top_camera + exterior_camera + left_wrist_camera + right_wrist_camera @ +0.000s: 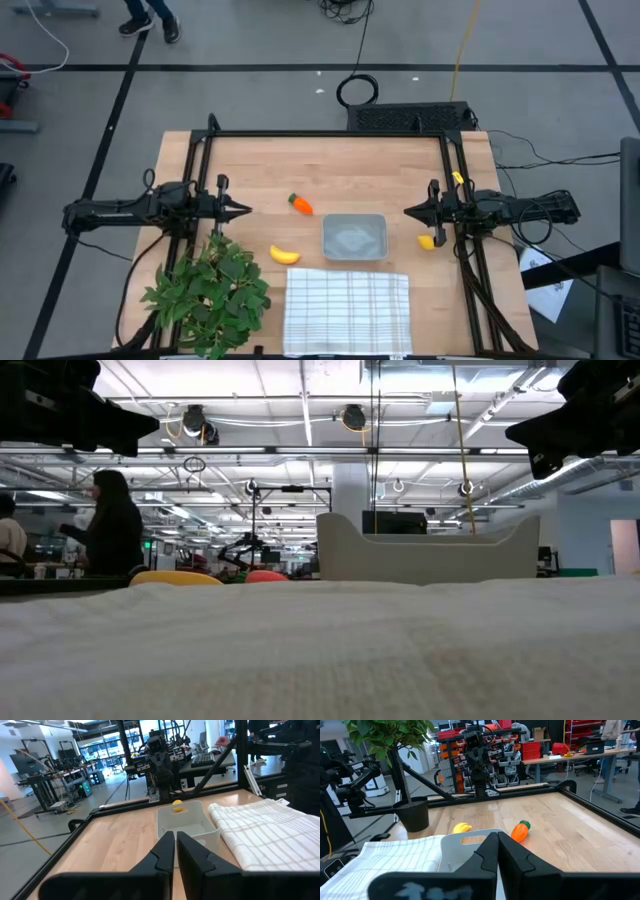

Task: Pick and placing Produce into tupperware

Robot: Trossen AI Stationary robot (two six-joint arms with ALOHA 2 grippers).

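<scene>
The translucent grey tupperware [354, 237] sits open near the table's middle, with nothing in it. The orange carrot [300, 204] lies on the wood left of it, toward the far edge. The yellow banana [285, 255] lies left of it, toward the near edge. The small yellow lemon-like fruit [427, 241] rests to its right, below the right arm. My left gripper [246, 210] hangs shut over the table's left side, pointing right. My right gripper [408, 211] hangs shut over the right side, pointing left. Both are clear of the table.
A white checked cloth [347, 298] lies folded at the near edge, just in front of the tupperware. A leafy green plant in a pot [212, 288] stands at the near left corner. Bare wood stretches between the grippers and toward the far edge. A black frame [330, 134] borders the table.
</scene>
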